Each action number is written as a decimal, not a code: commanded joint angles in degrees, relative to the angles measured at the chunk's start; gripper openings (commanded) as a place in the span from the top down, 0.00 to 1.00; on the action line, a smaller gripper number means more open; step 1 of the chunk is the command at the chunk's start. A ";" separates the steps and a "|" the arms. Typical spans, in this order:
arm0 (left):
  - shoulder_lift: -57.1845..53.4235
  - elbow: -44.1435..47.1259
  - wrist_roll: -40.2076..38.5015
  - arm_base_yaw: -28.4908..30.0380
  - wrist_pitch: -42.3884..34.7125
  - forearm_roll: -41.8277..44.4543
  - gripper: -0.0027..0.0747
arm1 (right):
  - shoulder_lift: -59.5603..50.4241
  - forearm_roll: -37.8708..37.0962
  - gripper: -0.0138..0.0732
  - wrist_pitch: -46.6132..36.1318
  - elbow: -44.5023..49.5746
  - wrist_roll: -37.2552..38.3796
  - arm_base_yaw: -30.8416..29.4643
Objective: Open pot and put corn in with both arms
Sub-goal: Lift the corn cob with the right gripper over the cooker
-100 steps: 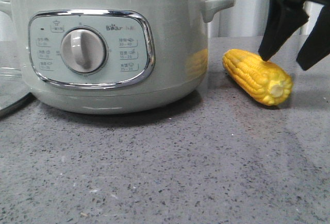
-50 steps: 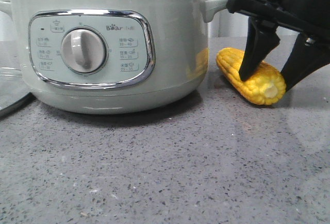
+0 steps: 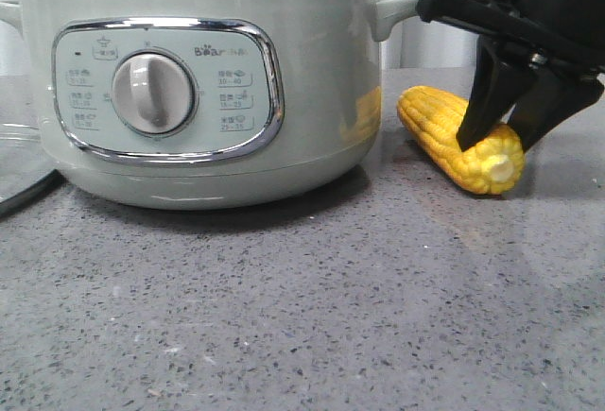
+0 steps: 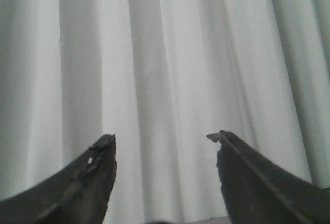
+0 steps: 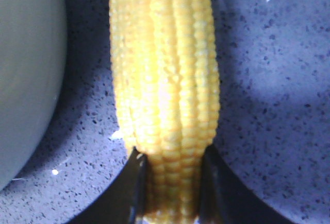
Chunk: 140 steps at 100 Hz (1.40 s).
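Note:
The pale green pot [image 3: 198,90] stands at the left on the grey table with no lid on its steel rim; its side also shows in the right wrist view [image 5: 26,80]. The yellow corn [image 3: 435,118] lies on the table right of the pot. My right gripper [image 3: 496,142] comes down from above and is shut on the corn near its pale stub end. In the right wrist view the fingers [image 5: 206,167] press both sides of the corn [image 5: 165,54]. My left gripper [image 4: 165,137] is open, empty, and faces a white curtain.
The rim of a clear glass lid [image 3: 19,179] lies on the table at the far left beside the pot. The pot's side handle [image 3: 397,9] sticks out just left of my right gripper. The grey speckled table [image 3: 302,307] stretches in front.
My right gripper came down over the corn and its fingers closed in onto the cob's stub end. The corn shifted slightly toward the pot.

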 commanded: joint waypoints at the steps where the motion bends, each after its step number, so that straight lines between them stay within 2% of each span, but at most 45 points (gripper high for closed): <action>1: 0.04 -2.03 -0.02 -0.35 -3.69 -0.35 0.46 | -1.71 -4.27 0.93 3.69 -1.16 1.34 -0.90; 30: 0.04 -2.03 -0.02 -0.35 -3.69 -0.35 0.47 | -9.01 -5.89 0.93 4.63 -1.04 2.69 -6.35; 46: 0.04 -2.03 -0.02 -0.35 -3.69 -0.35 0.47 | -14.18 -5.37 0.93 1.98 -1.04 0.84 -6.02; 65: 0.04 -2.03 -0.02 -0.35 -3.69 -0.35 0.47 | -18.78 -5.29 0.93 -4.13 -1.61 0.84 -1.03; 76: 0.04 -2.03 -0.02 -0.35 -3.69 -0.35 0.47 | -20.13 -1.00 0.93 -11.47 -2.39 0.74 2.10; 103: 0.04 -2.03 -0.02 -0.35 -3.69 -0.35 0.47 | -18.41 -0.03 0.93 -23.48 -5.94 -1.73 16.02; 114: 0.04 -2.03 -0.02 -0.35 -3.69 -0.35 0.47 | -15.63 -0.13 0.93 -25.11 -7.86 -3.39 20.43; 128: 0.04 -2.03 -0.02 -0.35 -3.69 -0.35 0.47 | -11.70 -0.24 0.92 -25.07 -10.09 -3.53 22.18; 133: 0.04 -2.03 -0.02 -0.35 -3.69 -0.35 0.47 | -10.72 -0.36 0.89 -24.95 -10.32 -4.09 22.33; 140: 0.04 -2.03 -0.02 -0.35 -3.82 -0.35 0.47 | -9.77 -0.36 0.80 -25.07 -10.32 -4.37 22.33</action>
